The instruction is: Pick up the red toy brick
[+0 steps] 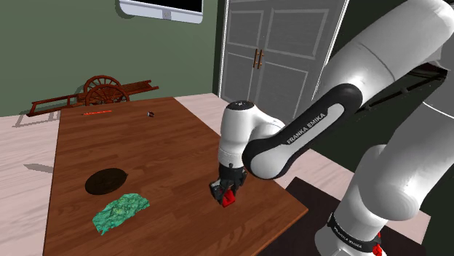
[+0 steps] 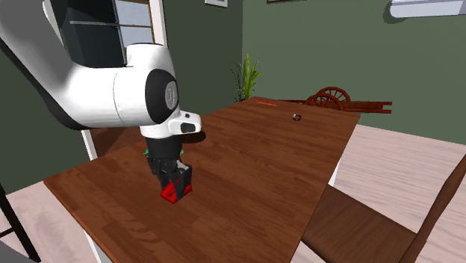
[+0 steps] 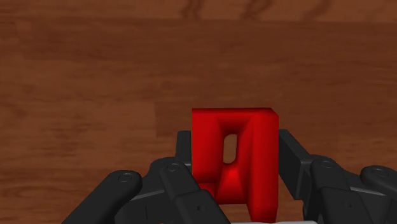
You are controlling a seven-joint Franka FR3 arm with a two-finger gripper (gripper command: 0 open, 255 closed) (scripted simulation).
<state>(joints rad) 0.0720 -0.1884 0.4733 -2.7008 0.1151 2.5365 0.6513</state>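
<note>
**A:** Status of the red brick [image 1: 229, 198]?

**B:** It's pinched between the black hand's [image 1: 227, 190] two fingers, one on each side, low at the wooden tabletop [image 1: 160, 145] near its edge. I can't tell whether it's lifted or resting.

**A:** Neighbours?

**B:** In the shoulder view, a green cloth [image 1: 120, 212] lies at nine o'clock from it, well apart. A dark oval dish [image 1: 106, 180] sits at eleven o'clock from the cloth.

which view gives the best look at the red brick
Wrist view: the red brick is large and central between the black jaws, its hollow face plain to see. In the shoulder and second exterior views it is a small red patch at the jaws' tips, partly covered by them.
</note>
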